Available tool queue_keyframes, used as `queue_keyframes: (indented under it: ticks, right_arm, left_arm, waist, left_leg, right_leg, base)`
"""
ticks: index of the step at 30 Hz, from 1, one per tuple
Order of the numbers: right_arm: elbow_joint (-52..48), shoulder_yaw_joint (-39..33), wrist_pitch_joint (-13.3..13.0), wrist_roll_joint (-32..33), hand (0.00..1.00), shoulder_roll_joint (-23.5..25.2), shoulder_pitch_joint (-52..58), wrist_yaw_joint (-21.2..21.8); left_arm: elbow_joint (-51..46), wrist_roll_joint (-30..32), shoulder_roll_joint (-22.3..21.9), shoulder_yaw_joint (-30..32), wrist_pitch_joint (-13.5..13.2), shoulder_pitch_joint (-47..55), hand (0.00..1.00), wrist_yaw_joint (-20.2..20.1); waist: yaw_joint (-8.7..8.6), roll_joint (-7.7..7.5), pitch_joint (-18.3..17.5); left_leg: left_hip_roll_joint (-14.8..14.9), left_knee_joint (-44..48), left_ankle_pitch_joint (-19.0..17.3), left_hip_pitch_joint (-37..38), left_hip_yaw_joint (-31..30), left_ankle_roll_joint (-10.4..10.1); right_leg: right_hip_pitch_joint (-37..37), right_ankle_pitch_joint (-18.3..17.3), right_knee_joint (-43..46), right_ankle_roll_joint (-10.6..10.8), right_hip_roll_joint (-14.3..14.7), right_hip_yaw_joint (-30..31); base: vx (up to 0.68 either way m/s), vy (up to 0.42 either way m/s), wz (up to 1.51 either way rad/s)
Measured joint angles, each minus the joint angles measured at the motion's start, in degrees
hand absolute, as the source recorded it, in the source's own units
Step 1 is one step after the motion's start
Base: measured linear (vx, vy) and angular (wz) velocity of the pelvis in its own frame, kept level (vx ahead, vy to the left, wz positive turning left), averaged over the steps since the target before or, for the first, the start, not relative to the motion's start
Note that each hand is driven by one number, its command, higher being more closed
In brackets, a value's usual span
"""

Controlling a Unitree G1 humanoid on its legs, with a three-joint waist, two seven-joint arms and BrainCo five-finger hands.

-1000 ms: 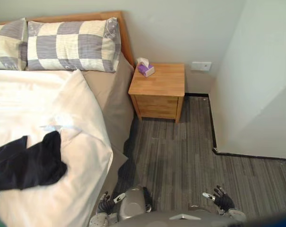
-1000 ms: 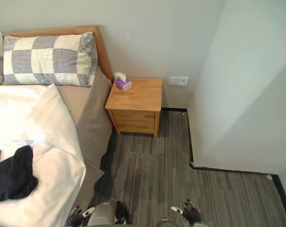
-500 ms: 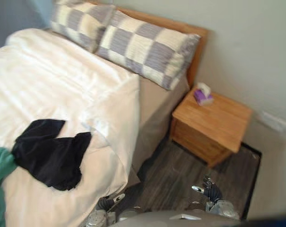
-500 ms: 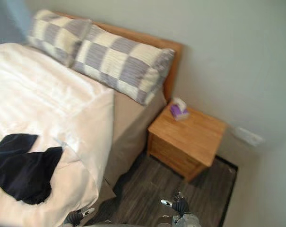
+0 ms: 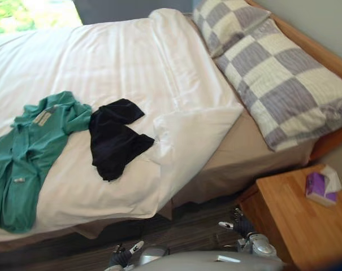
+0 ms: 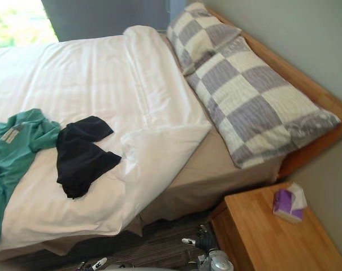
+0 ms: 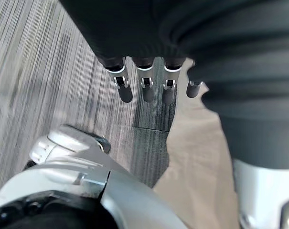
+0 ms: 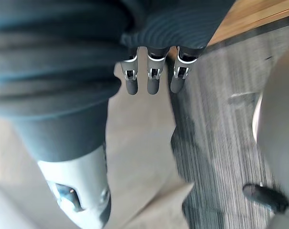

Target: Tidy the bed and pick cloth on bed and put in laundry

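Note:
A black cloth (image 5: 115, 138) lies crumpled on the white duvet (image 5: 108, 68) near the bed's front edge. To its left a green shirt (image 5: 25, 152) is spread over the same duvet, its lower end near the edge. My left hand (image 5: 123, 255) hangs low by the bed's front side, fingers (image 7: 145, 86) straight and holding nothing. My right hand (image 5: 241, 224) hangs beside the nightstand, its fingers (image 8: 153, 76) straight too, nothing in them. Both hands are well below and apart from the clothes.
Two checked pillows (image 5: 272, 79) lie at the headboard on the right. The duvet's corner (image 5: 204, 121) is folded back, baring the beige sheet (image 5: 255, 158). A wooden nightstand (image 5: 298, 223) with a purple tissue box (image 5: 321, 187) stands at lower right. Grey striped floor (image 7: 44, 86) runs along the bed.
The camera has swung left toward the bed, so the green shirt and more of the duvet come into view. The clothes lie as before; both hands still hang at my sides.

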Motion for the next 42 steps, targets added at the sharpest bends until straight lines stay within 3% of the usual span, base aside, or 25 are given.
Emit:
queue_keyframes:
  ticks: [2, 5, 7, 11, 15, 20, 22, 25, 30, 37, 42]
  right_arm:
    - [-0.2, -0.5, 2.3, 1.8, 0.0, 0.1, -0.1, -0.8]
    - [-0.2, -3.8, 4.0, 4.6, 0.0, -0.6, -0.1, -3.2]
    - [0.0, -6.4, 5.2, 8.0, 0.0, -1.6, 0.4, -5.5]
    - [1.1, -12.0, 5.1, 15.3, 0.0, -1.4, 1.5, -8.0]
    - [1.0, -21.2, 1.6, 23.6, 0.0, -1.5, 4.9, -13.7]
    - [-3.7, -29.4, -3.8, 24.5, 0.0, -3.1, 5.4, -20.2]
    - [-10.4, -31.7, -6.6, 23.2, 0.0, -6.1, 5.5, -22.6]
    - [-20.6, -33.1, -8.7, 19.0, 0.0, -11.1, 5.4, -24.2]
    - [-40.3, -32.0, -9.2, 9.6, 0.0, -17.3, 4.0, -24.2]
    - [-54.7, -18.3, -4.5, -5.4, 0.0, -20.3, -4.5, -18.8]
    - [-54.9, -8.2, 0.6, -8.4, 0.0, -22.8, -13.2, -15.6]
  left_arm:
    - [0.0, 0.1, -0.2, -0.3, 0.1, -1.5, 0.0, 2.2]
    - [0.1, 1.3, -0.6, -2.7, 1.0, -3.1, 0.0, 4.1]
    - [0.5, 1.8, -0.5, -4.0, 1.4, -3.1, 0.0, 4.2]
    - [1.9, 2.1, 0.2, -4.5, 2.5, -3.5, 0.0, 3.9]
    - [3.5, 2.1, 1.2, -4.5, 3.6, -3.8, 0.0, 3.5]
    - [3.6, 2.3, 2.3, -4.4, 3.5, -3.6, 0.0, 1.6]
    - [3.5, 2.3, 2.4, -4.4, 3.5, -3.1, 0.0, 0.4]
    - [3.3, 2.4, 2.3, -4.3, 3.4, -1.5, 0.0, -0.9]
    - [1.2, 4.0, 2.4, -4.0, 3.1, 3.0, 0.0, -1.4]
    - [-0.8, 4.6, 2.9, -4.5, 1.9, 4.7, 0.0, -1.4]
    - [-2.4, 6.3, 2.8, -4.5, 1.1, 4.8, 0.0, -1.9]
  waist:
    - [-0.22, -0.12, 0.1]
    - [-0.73, 1.33, 0.6]
    - [-1.31, 1.94, 0.4]
    - [-2.92, 1.82, 0.5]
    - [-3.66, 1.64, 0.5]
    - [-3.76, 0.9, 0.5]
    - [-3.89, 1.2, 0.4]
    - [-4.26, 1.66, -0.7]
    - [-5.07, 1.63, -1.0]
    - [-4.4, 0.31, -3.5]
    - [-3.25, 0.07, -3.4]
  left_leg:
    - [0.5, 3.1, -0.3, -1.9, 5.0, -0.5]
    - [0.3, 1.6, 1.5, -1.7, 13.5, -1.7]
    - [-1.1, -5.0, 4.7, 1.0, 14.6, -1.2]
    - [-1.3, -13.8, 9.7, 3.9, 14.7, -1.0]
    - [-1.1, -16.6, 10.8, 4.6, 15.2, -0.6]
    - [-1.1, -17.0, 11.1, 3.9, 16.5, 0.0]
    - [-1.1, -17.1, 10.7, 3.7, 16.4, 0.8]
    - [-1.3, -17.1, 10.5, 1.7, 16.5, 1.2]
    - [-2.1, -17.0, 10.5, 0.0, 16.6, 1.3]
    - [-3.9, -16.7, 11.1, 0.1, 16.0, 2.9]
    - [-4.0, -16.6, 11.3, 0.4, 14.0, 3.0]
  right_leg:
    - [2.1, 0.2, -2.5, -0.3, -0.8, -2.3]
    - [3.5, 0.2, -2.8, -0.2, -2.4, -5.9]
    - [4.1, 0.3, -3.4, -0.1, -2.9, -7.1]
    - [4.0, 1.6, -5.2, 0.1, -1.8, -7.3]
    - [4.0, 2.3, -6.3, -0.3, -1.0, -7.0]
    - [4.0, 3.0, -8.1, -0.6, -0.5, -5.6]
    - [3.9, 3.1, -8.5, 0.2, -0.5, -5.6]
    - [2.9, 3.2, -9.7, 0.6, -0.5, -5.6]
    - [2.1, 3.1, -10.2, 1.3, -0.5, -4.1]
    - [2.4, 3.9, -9.5, 0.7, -1.9, -4.5]
    - [4.2, 4.0, -9.4, 0.6, -2.0, -6.6]
  base:
    - [0.05, -0.018, 0.57]
    - [0.0, -0.025, 0.55]
    - [0.01, 0.003, 0.37]
    - [-0.04, -0.03, 0.09]
    - [-0.1, -0.016, 0.02]
    - [-0.16, 0.022, -0.08]
    - [-0.18, 0.04, 0.08]
    - [-0.09, 0.045, 0.15]
    - [0.02, 0.043, 0.16]
    - [0.16, 0.025, 0.09]
    - [0.12, -0.004, 0.32]
